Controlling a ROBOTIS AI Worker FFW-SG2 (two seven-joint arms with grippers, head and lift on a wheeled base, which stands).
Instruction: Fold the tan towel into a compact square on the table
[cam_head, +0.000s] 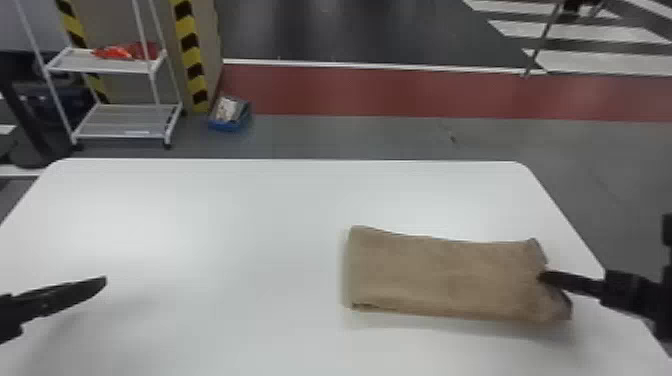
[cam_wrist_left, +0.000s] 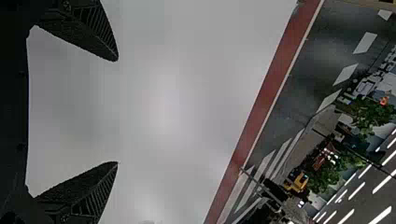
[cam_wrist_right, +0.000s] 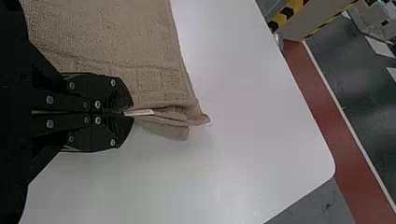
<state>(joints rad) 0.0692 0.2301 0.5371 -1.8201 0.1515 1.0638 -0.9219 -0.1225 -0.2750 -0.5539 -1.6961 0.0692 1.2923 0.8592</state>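
At the near left, over bare white table (cam_head: 200, 215), see the left gripper (cam_wrist_left: 117, 111) with fingers spread wide and nothing between them. At the near right, find the right gripper (cam_wrist_right: 130, 112) pressed together on the right-hand end of the tan towel (cam_head: 445, 275), apparently pinching the folded edge just beside a small pale label (cam_wrist_right: 139, 112). Beyond the fingertips in the right wrist view, note layers stacked loosely, pulled into a narrow crease toward one corner.

Further in, on the right half of the table, find the towel laid out as a long, narrow rectangle, slightly rumpled at the pinched end and fairly straight at the other. Judge the lengthwise folding done, the crosswise folding not. To reach a square, probably needs the held end carried over toward the left end, then smoothing. Could slip a layer if gripped too shallowly.

Past the far table edge, see a white wheeled rack (cam_head: 125, 120), a blue bin (cam_head: 229, 122) and a red floor strip (cam_head: 380, 92).
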